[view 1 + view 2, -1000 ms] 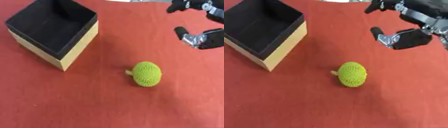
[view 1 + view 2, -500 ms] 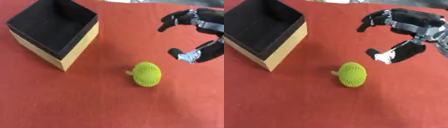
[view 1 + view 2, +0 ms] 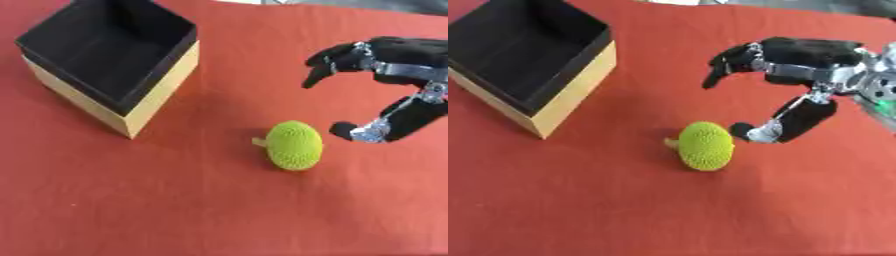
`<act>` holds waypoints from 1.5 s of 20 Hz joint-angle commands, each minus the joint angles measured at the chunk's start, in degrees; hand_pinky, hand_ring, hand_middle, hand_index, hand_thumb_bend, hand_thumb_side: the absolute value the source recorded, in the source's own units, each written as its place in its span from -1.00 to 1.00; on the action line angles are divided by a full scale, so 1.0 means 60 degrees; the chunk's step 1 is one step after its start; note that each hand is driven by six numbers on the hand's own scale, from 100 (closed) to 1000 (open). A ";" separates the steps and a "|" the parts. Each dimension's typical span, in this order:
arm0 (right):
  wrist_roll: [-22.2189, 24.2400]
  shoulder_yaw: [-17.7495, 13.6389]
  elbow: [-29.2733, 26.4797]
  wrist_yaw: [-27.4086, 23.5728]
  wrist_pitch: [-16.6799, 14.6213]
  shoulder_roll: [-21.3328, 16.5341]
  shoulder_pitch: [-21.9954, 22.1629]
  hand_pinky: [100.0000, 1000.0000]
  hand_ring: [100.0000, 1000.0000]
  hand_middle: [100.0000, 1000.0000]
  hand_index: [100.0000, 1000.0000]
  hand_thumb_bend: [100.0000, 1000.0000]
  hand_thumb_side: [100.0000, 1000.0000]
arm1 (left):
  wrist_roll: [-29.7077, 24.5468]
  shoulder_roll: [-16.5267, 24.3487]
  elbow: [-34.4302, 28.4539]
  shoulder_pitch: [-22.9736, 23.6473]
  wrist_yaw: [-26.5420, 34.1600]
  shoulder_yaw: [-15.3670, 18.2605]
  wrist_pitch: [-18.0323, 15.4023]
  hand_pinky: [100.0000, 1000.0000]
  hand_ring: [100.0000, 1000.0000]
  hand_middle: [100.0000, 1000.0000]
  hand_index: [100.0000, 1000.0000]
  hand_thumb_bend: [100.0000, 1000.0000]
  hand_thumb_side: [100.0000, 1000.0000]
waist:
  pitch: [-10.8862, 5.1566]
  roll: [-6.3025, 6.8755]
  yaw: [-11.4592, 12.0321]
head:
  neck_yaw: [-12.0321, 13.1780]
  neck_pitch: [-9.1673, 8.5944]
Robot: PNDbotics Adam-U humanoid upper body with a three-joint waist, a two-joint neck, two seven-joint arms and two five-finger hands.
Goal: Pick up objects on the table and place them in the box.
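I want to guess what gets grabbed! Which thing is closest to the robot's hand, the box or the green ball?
The green knitted ball: it sits right beside the open right hand, while the box stands farther left.

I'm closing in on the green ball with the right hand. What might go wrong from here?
The green ball is round and lies free on the red table; the thumb of the open right hand is still higher than the ball, but a nudge may roll it away. Carrying it left, it might catch the near rim of the box. The left hand is out of sight.
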 commanded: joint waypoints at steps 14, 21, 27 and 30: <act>0.0115 0.0721 -0.0146 -0.0004 0.1887 0.0563 -0.0394 0.68 0.92 0.39 0.76 -0.50 -1.00 | -0.0124 0.0089 -0.0178 -0.0046 0.0095 0.0015 0.0019 0.09 0.01 0.05 0.32 -1.00 -0.82 | -0.0194 0.0007 0.0103 | -0.0066 -0.0021; 0.0077 0.0794 -0.0146 0.0759 0.2240 0.0700 -0.0261 0.70 0.92 0.43 0.78 -0.40 -1.00 | -0.0164 0.0052 -0.0178 -0.0041 0.0130 0.0035 0.0028 0.09 0.00 0.04 0.32 -1.00 -0.79 | -0.0140 0.0001 0.0141 | -0.0072 -0.0021; 0.0152 0.0791 -0.0146 0.1058 0.2365 0.0681 -0.0087 0.73 0.94 0.48 0.80 -0.39 -0.96 | -0.0190 0.0035 -0.0178 -0.0033 0.0157 0.0058 0.0036 0.08 0.00 0.04 0.32 -1.00 -0.78 | -0.0107 0.0001 0.0198 | -0.0104 -0.0040; 0.0158 0.0770 -0.0146 0.1161 0.2414 0.0679 -0.0031 0.74 0.96 0.54 0.81 -0.38 -0.92 | -0.0210 0.0024 -0.0178 -0.0033 0.0168 0.0059 0.0039 0.08 -0.01 0.04 0.32 -1.00 -0.77 | -0.0094 -0.0003 0.0219 | -0.0108 -0.0048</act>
